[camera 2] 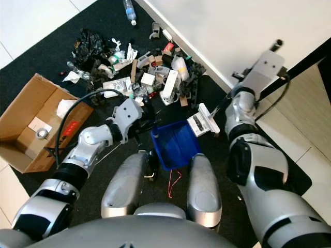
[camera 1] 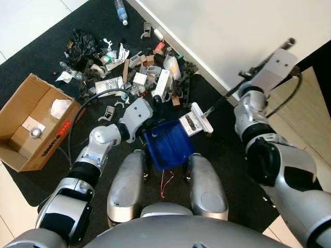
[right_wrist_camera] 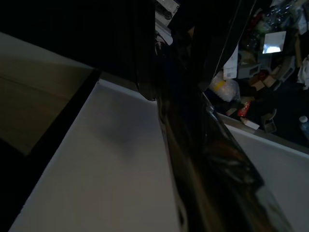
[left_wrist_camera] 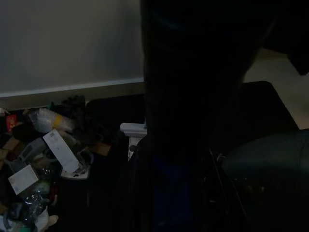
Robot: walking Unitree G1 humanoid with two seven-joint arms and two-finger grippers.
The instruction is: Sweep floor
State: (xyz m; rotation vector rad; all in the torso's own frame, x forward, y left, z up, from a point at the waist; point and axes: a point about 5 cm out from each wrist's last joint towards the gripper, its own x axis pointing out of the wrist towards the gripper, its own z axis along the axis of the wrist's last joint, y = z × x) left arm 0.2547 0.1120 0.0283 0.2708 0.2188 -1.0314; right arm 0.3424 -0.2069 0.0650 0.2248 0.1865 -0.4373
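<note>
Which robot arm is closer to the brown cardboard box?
Left. The left arm reaches forward beside the cardboard box, its gripper at the blue dustpan. The right arm is far across, by the wall, holding the broom.

Open cardboard box [camera 1: 31,124] and plastic bottle [camera 1: 120,11] on black mat [camera 1: 31,67].

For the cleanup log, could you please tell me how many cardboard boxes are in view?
1. The open cardboard box sits on the black mat's edge, at the robot's left, apart from the litter pile. Flattened cardboard may be hidden within that pile.
</note>
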